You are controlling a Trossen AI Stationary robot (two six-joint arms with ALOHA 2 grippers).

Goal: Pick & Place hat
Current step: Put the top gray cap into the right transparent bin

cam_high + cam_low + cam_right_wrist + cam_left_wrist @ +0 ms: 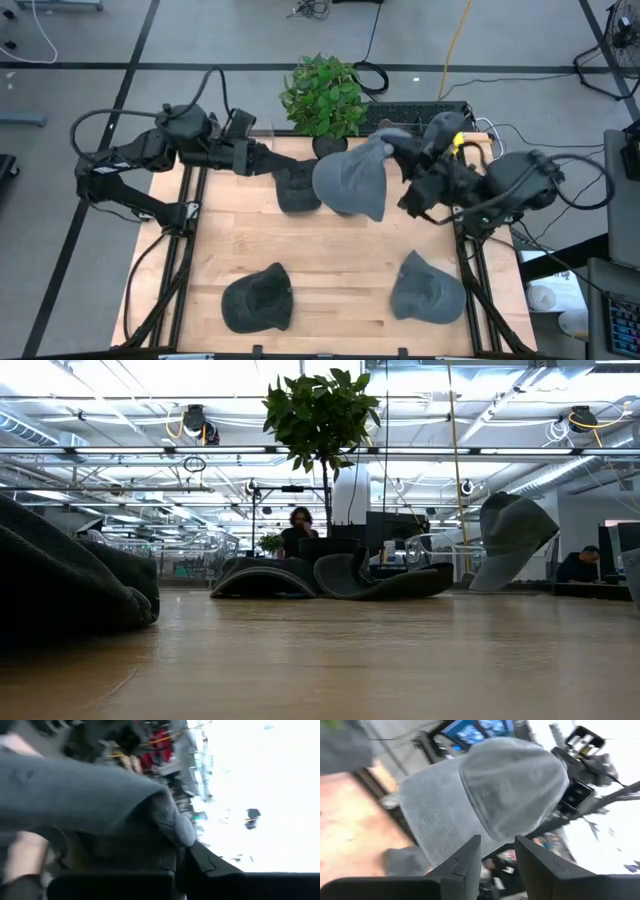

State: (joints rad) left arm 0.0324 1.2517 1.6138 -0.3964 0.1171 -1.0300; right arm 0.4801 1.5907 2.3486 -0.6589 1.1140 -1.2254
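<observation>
A light grey hat (pixel 352 180) hangs lifted over the far middle of the table, held by my right gripper (pixel 400 150), which is shut on it. The low view shows it raised at the right (pixel 510 538). My left gripper (pixel 272 163) is open and level, just left of the grey hat and high above a dark hat (pixel 296 190) that lies on the table. Its fingers (pixel 470 860) point at the grey hat (pixel 490 795) without touching it. My right gripper pinches the grey hat at a folded edge of its fabric (pixel 167 817), coming from the table's right side. The hat hangs below and to the left of the fingers, lifted off the table. How many layers are between the fingers cannot be told.
A dark hat (pixel 258 298) and a grey hat (pixel 427 288) lie near the table's near edge. A potted plant (pixel 325 95) stands at the far edge, just behind the held hat. Bare wood (pixel 340 245) lies in the middle. People sit in the room beyond.
</observation>
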